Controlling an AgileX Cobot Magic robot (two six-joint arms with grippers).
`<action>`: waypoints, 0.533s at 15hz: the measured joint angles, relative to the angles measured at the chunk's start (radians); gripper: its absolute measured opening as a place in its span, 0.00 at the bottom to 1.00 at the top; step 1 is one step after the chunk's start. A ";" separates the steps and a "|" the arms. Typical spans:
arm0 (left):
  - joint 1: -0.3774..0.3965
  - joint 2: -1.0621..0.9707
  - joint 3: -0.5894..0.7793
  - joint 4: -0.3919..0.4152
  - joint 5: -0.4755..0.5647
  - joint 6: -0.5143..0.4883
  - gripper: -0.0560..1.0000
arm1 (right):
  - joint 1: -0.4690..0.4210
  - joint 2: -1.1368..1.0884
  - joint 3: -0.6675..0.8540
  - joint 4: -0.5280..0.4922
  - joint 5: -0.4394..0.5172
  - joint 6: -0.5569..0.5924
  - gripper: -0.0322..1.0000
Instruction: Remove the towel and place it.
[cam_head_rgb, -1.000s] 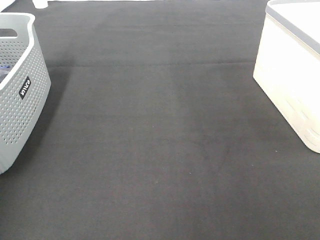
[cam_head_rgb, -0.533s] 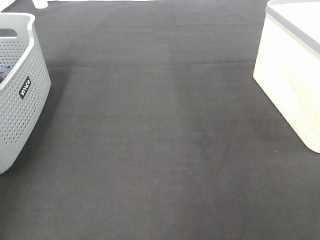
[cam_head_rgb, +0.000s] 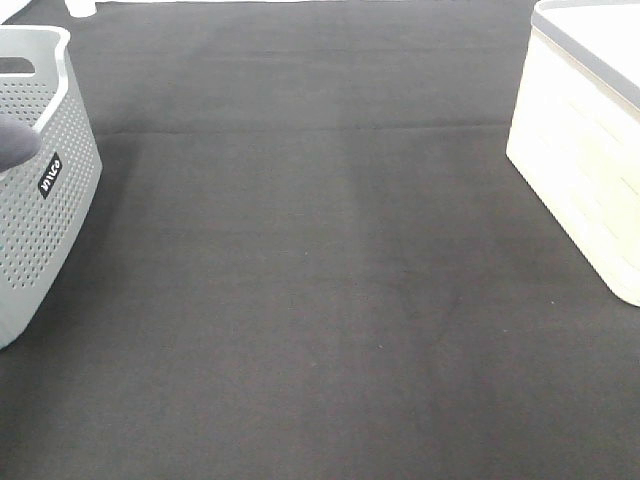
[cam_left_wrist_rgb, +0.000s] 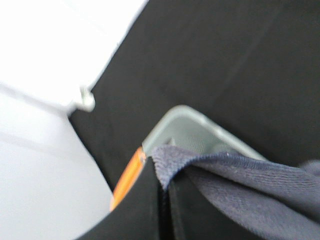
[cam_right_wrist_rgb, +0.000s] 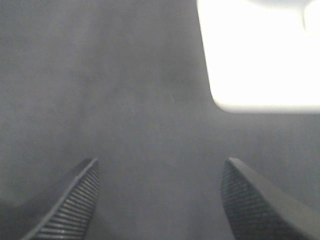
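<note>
In the left wrist view my left gripper (cam_left_wrist_rgb: 164, 187) is shut on a corner of the greyish-lavender towel (cam_left_wrist_rgb: 250, 180), which trails off to one side above the grey basket's rim (cam_left_wrist_rgb: 200, 117). In the exterior high view a dark rounded bit of the towel (cam_head_rgb: 14, 142) shows at the left edge over the perforated grey basket (cam_head_rgb: 50, 200); the left gripper itself is out of that view. My right gripper (cam_right_wrist_rgb: 160, 200) is open and empty above the black mat; it does not show in the exterior high view.
A white bin (cam_head_rgb: 590, 140) stands at the right edge of the black mat (cam_head_rgb: 320, 280) and also shows in the right wrist view (cam_right_wrist_rgb: 260, 55). A white surface (cam_left_wrist_rgb: 40, 125) lies beyond the mat in the left wrist view.
A dark bit of towel has risen into view over the grey basket's rim at the left edge; it was not visible in the earlier frames.
</note>
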 joint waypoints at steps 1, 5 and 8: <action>-0.019 -0.001 -0.002 -0.031 -0.026 0.029 0.05 | 0.000 0.012 -0.009 0.022 -0.014 -0.028 0.68; -0.233 0.020 -0.116 -0.121 -0.197 0.093 0.05 | 0.000 0.209 -0.078 0.301 -0.096 -0.260 0.68; -0.398 0.087 -0.213 -0.126 -0.219 0.103 0.05 | 0.000 0.383 -0.086 0.544 -0.227 -0.460 0.68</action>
